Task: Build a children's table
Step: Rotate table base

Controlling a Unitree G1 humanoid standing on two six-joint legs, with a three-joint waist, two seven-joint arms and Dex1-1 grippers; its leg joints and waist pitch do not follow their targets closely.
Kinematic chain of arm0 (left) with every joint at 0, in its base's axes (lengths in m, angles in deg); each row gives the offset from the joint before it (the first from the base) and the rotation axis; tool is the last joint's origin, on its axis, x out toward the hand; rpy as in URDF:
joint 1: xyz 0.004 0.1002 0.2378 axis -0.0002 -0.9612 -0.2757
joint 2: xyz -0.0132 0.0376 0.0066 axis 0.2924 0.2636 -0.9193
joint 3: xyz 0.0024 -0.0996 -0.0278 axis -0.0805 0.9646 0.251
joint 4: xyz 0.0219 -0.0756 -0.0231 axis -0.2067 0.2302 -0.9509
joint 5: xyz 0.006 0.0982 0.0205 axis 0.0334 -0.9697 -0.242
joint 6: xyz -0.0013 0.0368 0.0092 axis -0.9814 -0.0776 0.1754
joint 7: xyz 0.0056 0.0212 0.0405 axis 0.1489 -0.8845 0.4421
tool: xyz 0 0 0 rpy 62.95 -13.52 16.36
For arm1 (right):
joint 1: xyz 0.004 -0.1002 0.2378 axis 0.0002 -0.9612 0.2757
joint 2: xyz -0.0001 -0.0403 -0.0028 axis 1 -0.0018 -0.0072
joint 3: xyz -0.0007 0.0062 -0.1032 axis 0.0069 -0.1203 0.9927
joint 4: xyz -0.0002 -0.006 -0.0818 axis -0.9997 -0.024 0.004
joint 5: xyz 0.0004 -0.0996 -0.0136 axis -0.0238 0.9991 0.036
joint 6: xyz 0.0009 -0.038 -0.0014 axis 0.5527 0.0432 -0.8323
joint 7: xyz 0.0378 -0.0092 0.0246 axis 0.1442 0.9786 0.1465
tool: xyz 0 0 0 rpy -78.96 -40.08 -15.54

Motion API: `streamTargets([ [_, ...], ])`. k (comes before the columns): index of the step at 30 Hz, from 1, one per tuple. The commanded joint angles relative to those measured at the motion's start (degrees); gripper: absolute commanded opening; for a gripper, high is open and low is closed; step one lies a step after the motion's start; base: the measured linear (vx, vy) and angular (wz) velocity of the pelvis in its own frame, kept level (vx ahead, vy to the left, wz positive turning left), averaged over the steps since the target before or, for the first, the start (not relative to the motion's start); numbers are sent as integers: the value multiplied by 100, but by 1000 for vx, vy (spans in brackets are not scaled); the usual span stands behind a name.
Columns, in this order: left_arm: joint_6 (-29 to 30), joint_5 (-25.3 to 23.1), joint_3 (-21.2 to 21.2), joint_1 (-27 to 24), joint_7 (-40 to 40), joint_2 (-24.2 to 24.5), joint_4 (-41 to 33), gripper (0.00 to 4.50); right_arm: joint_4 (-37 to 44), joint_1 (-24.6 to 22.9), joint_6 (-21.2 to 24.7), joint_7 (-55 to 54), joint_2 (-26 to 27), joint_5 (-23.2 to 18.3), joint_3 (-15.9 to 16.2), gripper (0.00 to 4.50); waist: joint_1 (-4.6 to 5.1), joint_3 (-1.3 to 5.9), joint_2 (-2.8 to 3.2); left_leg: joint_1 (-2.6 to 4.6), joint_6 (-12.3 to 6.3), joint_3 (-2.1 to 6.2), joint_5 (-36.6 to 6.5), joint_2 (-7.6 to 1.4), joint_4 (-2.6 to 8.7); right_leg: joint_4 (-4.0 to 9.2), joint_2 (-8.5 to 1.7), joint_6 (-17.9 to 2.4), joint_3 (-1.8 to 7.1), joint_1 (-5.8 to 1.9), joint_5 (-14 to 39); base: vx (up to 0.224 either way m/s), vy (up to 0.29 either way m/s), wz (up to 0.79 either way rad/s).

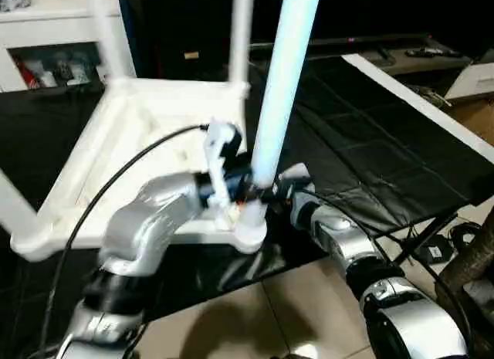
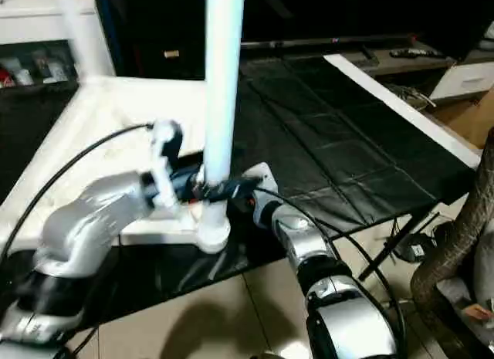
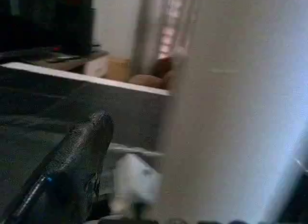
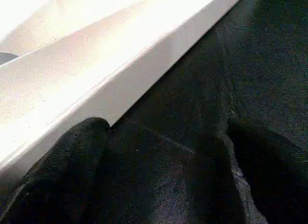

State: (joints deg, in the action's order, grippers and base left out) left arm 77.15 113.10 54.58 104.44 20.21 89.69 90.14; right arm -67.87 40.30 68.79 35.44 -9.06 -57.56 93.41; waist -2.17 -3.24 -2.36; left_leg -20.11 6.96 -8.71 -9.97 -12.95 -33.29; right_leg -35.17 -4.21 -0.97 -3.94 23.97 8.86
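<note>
The white children's table (image 1: 147, 120) lies upside down on a black mat, ribbed underside up and legs pointing upward. Its near right leg (image 1: 282, 81) rises from the corner closest to me. My left gripper (image 1: 248, 185) is at the base of that leg, open. One black finger (image 3: 82, 161) stands apart from the leg (image 3: 231, 113), which runs up right beside it. My right gripper (image 2: 231, 191) is low at the same corner, open. Its fingers (image 4: 72, 156) rest over the mat beside the table's white frame edge (image 4: 120, 74), holding nothing.
A white cabinet (image 1: 46, 35) stands at the back left. The black work surface has a white edge (image 1: 417, 100) on the right, with a cardboard box (image 1: 475, 116) beyond it. Cables and a metal stand (image 1: 432, 235) lie on the tiled floor below.
</note>
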Motion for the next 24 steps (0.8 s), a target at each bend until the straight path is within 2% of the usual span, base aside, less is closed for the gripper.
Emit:
streamTargets([
  [1, -185, -143, 105, 151, 166, 1, 194, 446, -2, 64, -94, -15, -22, -12, -36, 450, -51, 400, 106, -36, -71, -104, -1596, 66, 355, 411, -221, -1080, 188, -352, 1615, 0, 0, 0],
  [2, -388, -237, 225, 242, 257, 39, 393, 446, 59, -38, -110, 47, -192, -95, -153, 450, -68, 404, 66, -37, -84, -104, -1526, 60, 355, 409, -224, -1082, 185, -365, 1557, 0, 0, 0],
  [6, -623, -317, 299, 317, 360, -33, 558, 446, 163, -175, -167, 214, -390, -180, -285, 450, -119, 401, 61, -40, -144, -117, -1497, 60, 351, 420, -231, -1061, 189, -364, 1609, 0, 0, 0],
  [7, -781, -217, 345, 318, 302, -177, 544, 446, 474, -391, -170, 546, -599, -338, -422, 450, -121, 398, 62, -45, -164, -123, -1481, 66, 348, 430, -226, -1054, 191, -367, 1601, 0, 0, 0],
  [9, -838, -135, 341, 258, 243, -262, 482, 446, 832, -615, -237, 802, -784, -461, -497, 450, -180, 410, 76, -36, -217, -132, -1381, 56, 336, 424, -234, -1087, 201, -380, 1430, 0, 0, 0],
  [10, -905, -155, 325, 239, 261, -280, 516, 446, 939, -683, -273, 823, -850, -464, -496, 450, -204, 421, 57, -28, -254, -137, -1327, 50, 329, 413, -227, -1135, 199, -370, 1277, 0, 0, 0],
  [11, -905, -155, 325, 239, 261, -280, 516, 446, 939, -683, -273, 823, -850, -464, -496, 450, -201, 418, 44, -49, -281, -131, -1316, 59, 336, 405, -221, -1167, 188, -379, 1270, 0, 0, 0],
  [12, -1119, -424, 218, 211, 474, -281, 703, 446, 1335, -900, -230, 1053, -987, -582, -519, 450, -202, 409, 58, -55, -289, -132, -1341, 63, 340, 419, -213, -1145, 183, -379, 1333, 0, 0, 0],
  [13, -1251, -541, 168, 203, 538, -278, 794, 446, 1547, -1006, -203, 1077, -1031, -636, -550, 450, -204, 397, 46, -61, -307, -130, -1382, 66, 343, 449, -208, -1070, 180, -386, 1427, 0, 0, 0],
  [15, -1367, -594, 174, 163, 649, -336, 841, 446, 1992, -1206, -142, 1050, -1089, -752, -634, 450, -213, 392, 6, -61, -310, -125, -1455, 68, 352, 483, -219, -842, 178, -382, 1842, 0, 0, 0],
  [16, -1407, -588, 191, 150, 682, -366, 846, 446, 2122, -1265, -111, 1044, -1104, -786, -656, 450, -208, 394, 23, -63, -293, -120, -1464, 71, 354, 488, -221, -823, 175, -381, 1921, 0, 0, 0],
  [18, -1395, -413, 328, -49, 698, -460, 614, 446, 2730, -1516, -41, 1070, -1076, -959, -714, 450, -186, 374, 44, -52, -260, -119, -1662, 75, 358, 536, -217, -723, 162, -346, 2274, 0, 0, 0],
  [19, -1373, -316, 399, -192, 686, -507, 455, 446, 2992, -1632, -33, 996, -1068, -974, -741, 450, -185, 365, 17, -67, -260, -117, -1657, 70, 368, 553, -216, -684, 166, -364, 2309, 0, 0, 0],
  [21, -1320, -173, 496, -626, 648, -480, 39, 446, 3588, -1873, 311, 845, -1048, -1053, -781, 450, -171, 379, 4, -72, -280, -112, -1624, 62, 371, 542, -205, -649, 170, -340, 2312, 0, 0, 0],
  [23, -1285, -55, 598, -1077, 654, -400, -405, 446, 4112, -2095, 576, 644, -985, -1154, -850, 450, -170, 362, -5, -82, -269, -104, -1675, 45, 391, 546, -212, -597, 169, -341, 2384, 0, 0, 0],
  [24, -1207, 65, 672, -1431, 712, -311, -769, 446, 4618, -2352, 825, 513, -963, -1206, -818, 450, -162, 369, 17, -58, -253, -106, -1759, 38, 394, 563, -211, -561, 170, -300, 2482, 0, 0, 0],
])
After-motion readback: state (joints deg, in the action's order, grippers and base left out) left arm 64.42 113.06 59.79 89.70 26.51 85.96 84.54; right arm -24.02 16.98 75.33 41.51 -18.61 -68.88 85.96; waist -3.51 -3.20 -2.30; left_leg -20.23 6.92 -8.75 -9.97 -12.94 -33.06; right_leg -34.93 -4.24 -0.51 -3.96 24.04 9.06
